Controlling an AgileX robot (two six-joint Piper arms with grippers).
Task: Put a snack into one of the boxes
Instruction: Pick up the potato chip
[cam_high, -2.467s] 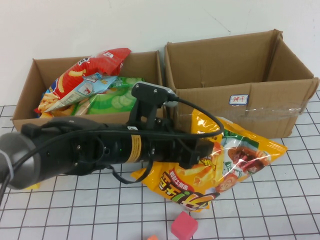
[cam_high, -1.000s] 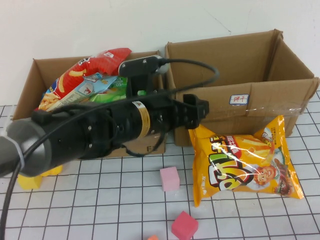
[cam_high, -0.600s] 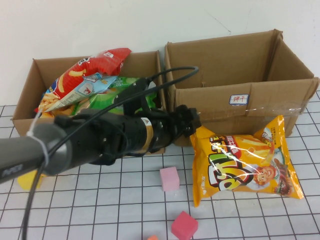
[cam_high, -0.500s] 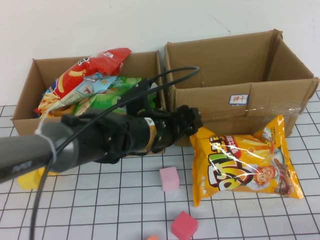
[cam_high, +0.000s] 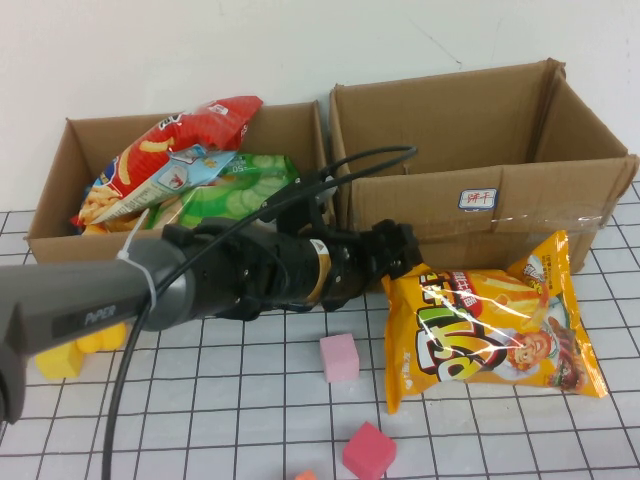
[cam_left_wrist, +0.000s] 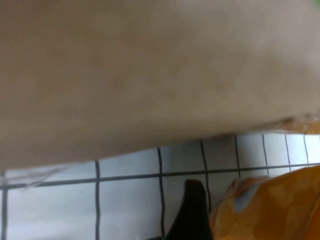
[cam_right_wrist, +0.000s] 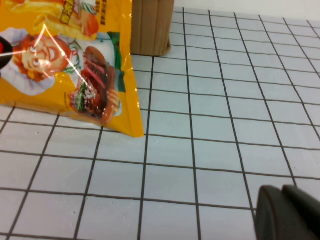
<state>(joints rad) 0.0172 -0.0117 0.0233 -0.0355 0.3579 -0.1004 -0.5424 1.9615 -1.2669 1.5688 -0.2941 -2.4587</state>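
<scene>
Snack bag (cam_high: 489, 324) lies flat — left gripper (cam_high: 405, 250) beside it, fingers apart, empty; right gripper's (cam_right_wrist: 285, 212) fingers shut.

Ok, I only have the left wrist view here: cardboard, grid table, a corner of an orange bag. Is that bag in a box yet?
Observer: No. The yellow snack bag lies flat on the table in front of the right box, outside it.
Operator: Where is the left end effector?
Observer: The left end effector is at the bag's corner nearest the left box, open and holding nothing.
Operator: And the right one?
Observer: The right end effector is outside the high view. Its own wrist camera shows it shut, over bare table near the bag's other end.
</scene>
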